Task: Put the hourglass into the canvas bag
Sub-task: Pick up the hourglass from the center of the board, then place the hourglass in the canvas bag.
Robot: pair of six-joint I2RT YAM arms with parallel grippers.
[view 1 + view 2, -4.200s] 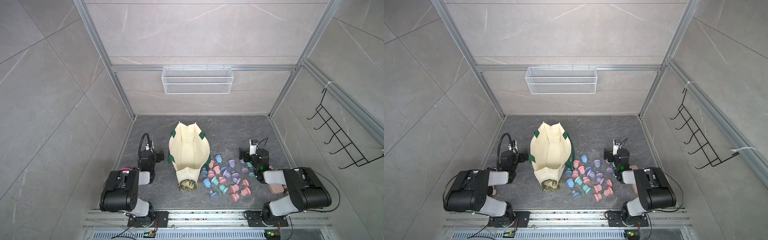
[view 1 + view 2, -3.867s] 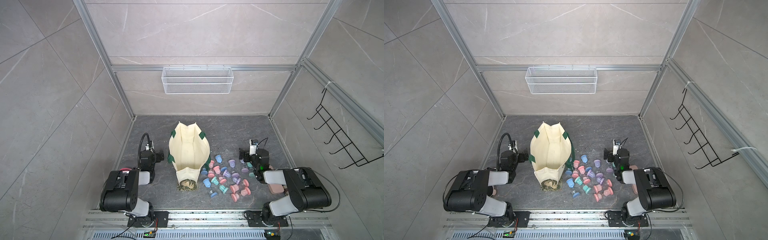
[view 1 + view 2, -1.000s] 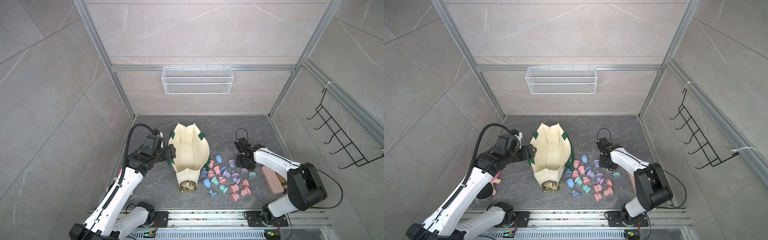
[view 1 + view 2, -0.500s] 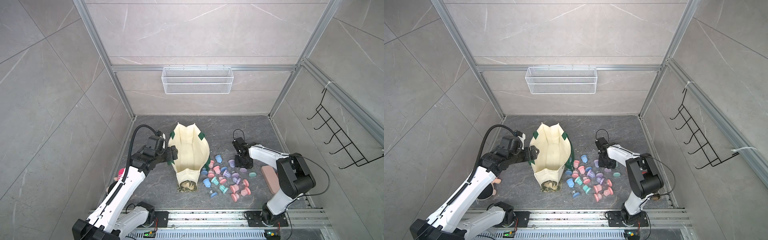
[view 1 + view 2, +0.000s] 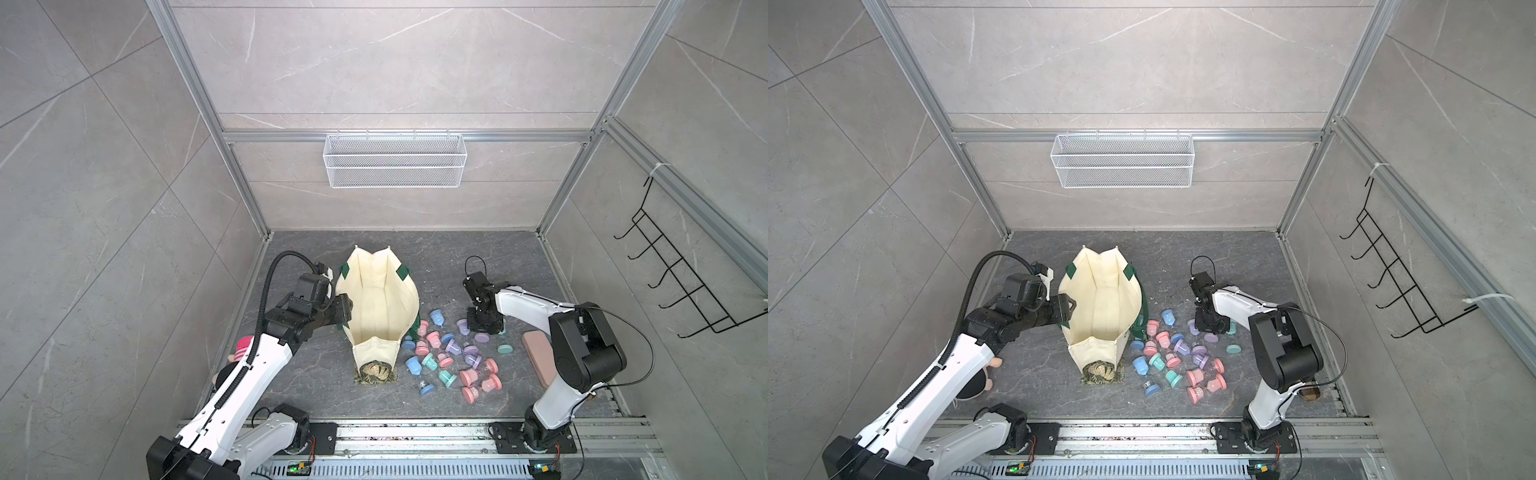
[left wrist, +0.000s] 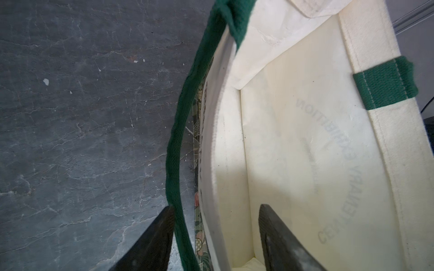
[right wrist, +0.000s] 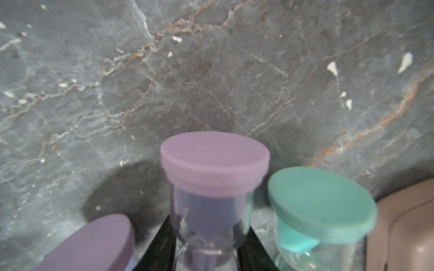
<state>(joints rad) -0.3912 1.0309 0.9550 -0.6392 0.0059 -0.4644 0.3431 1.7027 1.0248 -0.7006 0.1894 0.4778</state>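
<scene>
Right gripper [image 7: 207, 248] pinching a purple hourglass [image 7: 215, 159] right of the bag [image 5: 376, 353]; left gripper [image 6: 216, 207] astride the bag's rim.
Right fingers sit tight against both sides of the glass waist, with the purple cap past the tips. The hourglass is on the floor [image 7: 211, 82] outside the bag, on the far side of the scatter [image 5: 449, 357] from it. A teal hourglass [image 7: 321, 204] is just beside it, and a pink case [image 5: 536, 357] lies farther from the bag. Left jaws are spread: one finger inside the bag, clear of the cloth, the other outside by the green strap [image 6: 173, 152], with the wall between. The bag's mouth gapes upward.
</scene>
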